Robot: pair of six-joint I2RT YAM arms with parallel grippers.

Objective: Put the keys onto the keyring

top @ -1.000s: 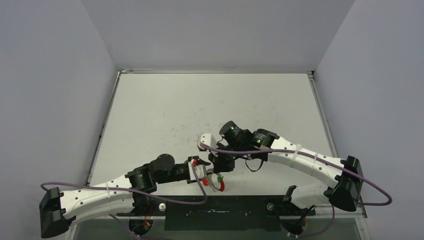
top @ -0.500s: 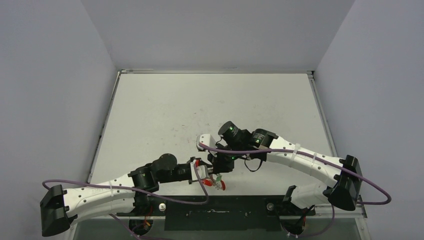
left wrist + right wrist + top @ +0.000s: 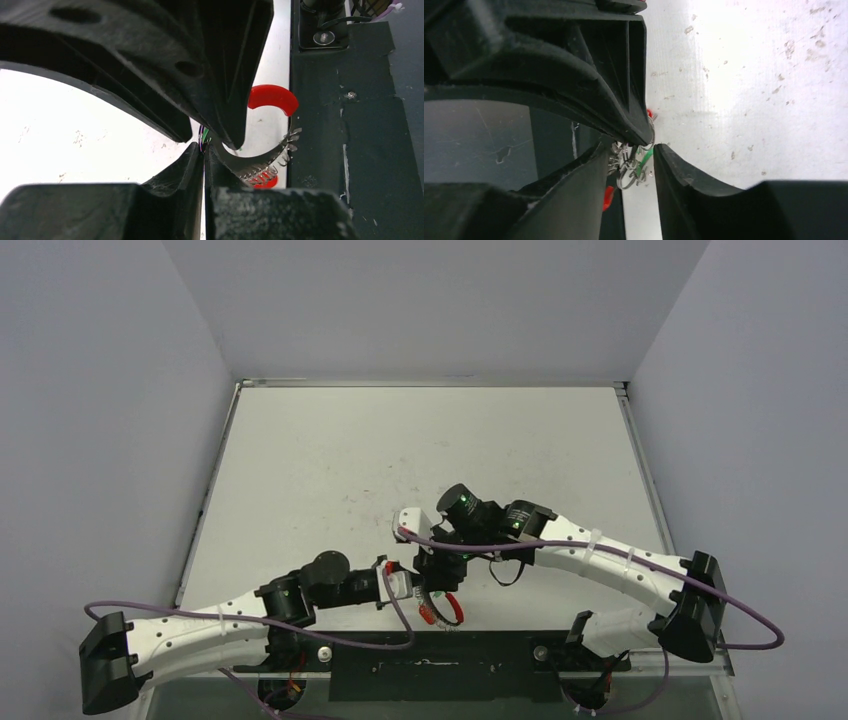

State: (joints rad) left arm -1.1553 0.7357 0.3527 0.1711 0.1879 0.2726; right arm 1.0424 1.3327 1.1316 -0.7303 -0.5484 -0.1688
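Since a second ago, the keyring point(image 3: 455, 609) is no longer showing as a small silvery loop tilted up between the arms. It is now spreading as a wider, flatter loop, red at both sides. It is hanging in the air above the near edge of the desk point(image 3: 400, 460), just below both tools and beside the black base strip point(image 3: 350, 150). The arms are sitting almost where they were.

The left tool point(image 3: 204, 148) is closed, its fingertips meeting at a thin metal sliver; I cannot tell whether it is pinching it. The right tool point(image 3: 634, 148) is standing with jaws parted, with the keys point(image 3: 644, 158) and small wire rings hanging in the gap. One green key head is slanting from lower left to upper right there. The ring, being round, is showing no long axis.
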